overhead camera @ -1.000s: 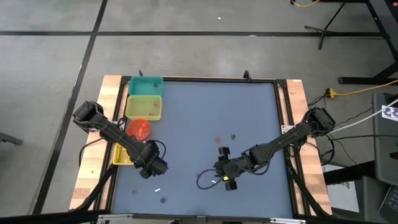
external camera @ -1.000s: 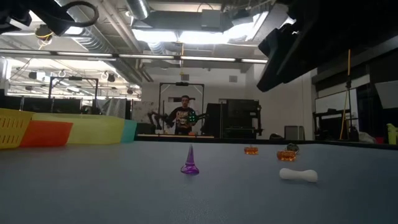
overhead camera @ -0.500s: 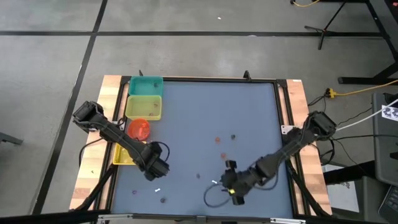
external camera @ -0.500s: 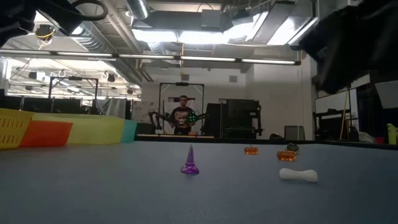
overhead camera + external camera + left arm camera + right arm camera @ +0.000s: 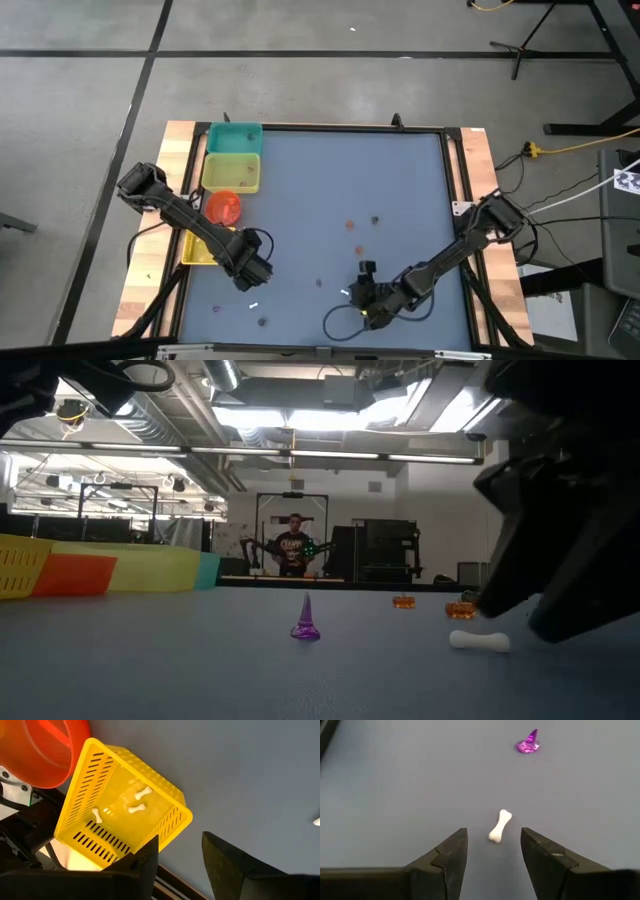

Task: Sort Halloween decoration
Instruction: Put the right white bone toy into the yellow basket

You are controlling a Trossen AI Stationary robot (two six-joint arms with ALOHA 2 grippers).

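My right gripper is open, low over the blue mat near the table's near edge. A small white bone lies flat on the mat just ahead of its fingertips, untouched. A purple witch hat stands upright on its brim beyond the bone; it also shows in the low view. Two orange pumpkins rest farther off. My left gripper is open and empty beside the yellow basket, which holds three white bones.
Along the mat's left edge stand a teal bin, a yellow-green bin, a red bowl and the yellow basket. More trinkets lie near the near edge. A person stands in the room beyond.
My right gripper has gone toward the table's near edge and down, and now hangs low right behind the white bone. The bone, the hat and the pumpkins have stayed where they were.
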